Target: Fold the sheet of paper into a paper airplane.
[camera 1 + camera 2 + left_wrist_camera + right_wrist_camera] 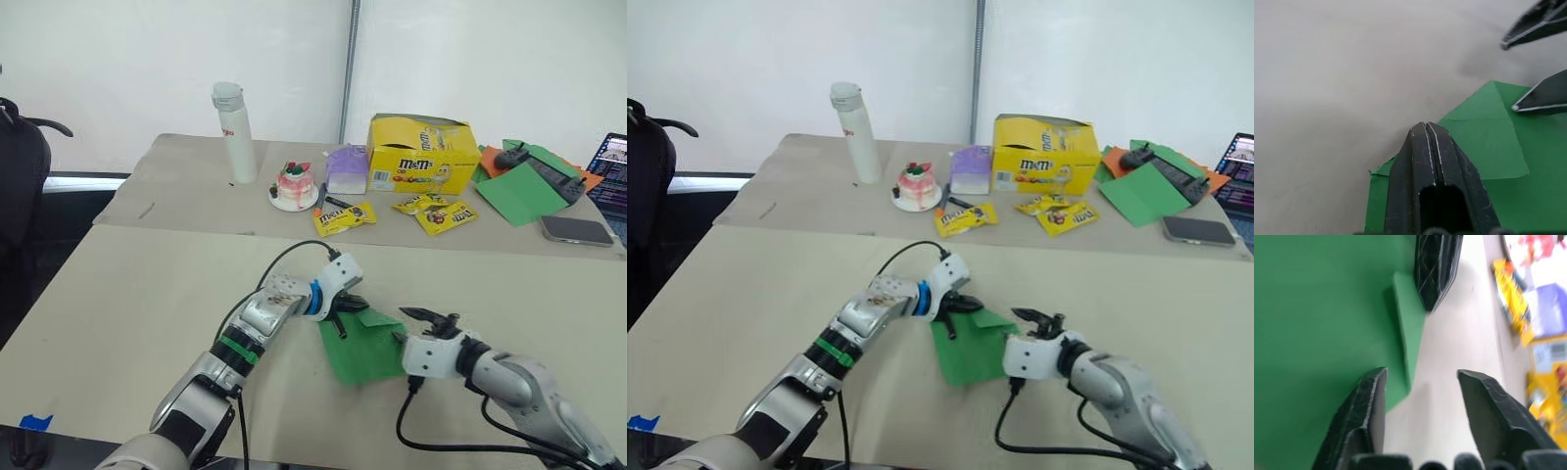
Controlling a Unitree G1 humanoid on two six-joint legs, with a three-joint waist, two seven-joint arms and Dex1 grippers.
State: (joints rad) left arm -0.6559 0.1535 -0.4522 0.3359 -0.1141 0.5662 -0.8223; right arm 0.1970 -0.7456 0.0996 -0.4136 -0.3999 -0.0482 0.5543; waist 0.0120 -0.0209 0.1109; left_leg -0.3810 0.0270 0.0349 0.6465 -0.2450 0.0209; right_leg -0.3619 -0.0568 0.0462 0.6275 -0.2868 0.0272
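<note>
The sheet of paper (364, 354) is bright green and lies flat on the near tan table, with one far corner folded over into a triangular flap (1484, 142). My left gripper (343, 317) is shut, its fingertips (1425, 128) resting on the paper's far left edge beside the flap. My right gripper (419, 315) hovers open just off the paper's right edge. Its two fingers (1374, 382) straddle the paper's border and bare table, with nothing between them. The left gripper's black tip (1436, 269) touches the folded corner in the right wrist view.
On the far table stand a white bottle (235, 132), a small cake (295, 186), a purple box (346, 168), a yellow candy box (421, 152) and candy packs (343, 217). Green and orange paper (524, 191), a phone (578, 230) and a laptop (612, 171) are far right.
</note>
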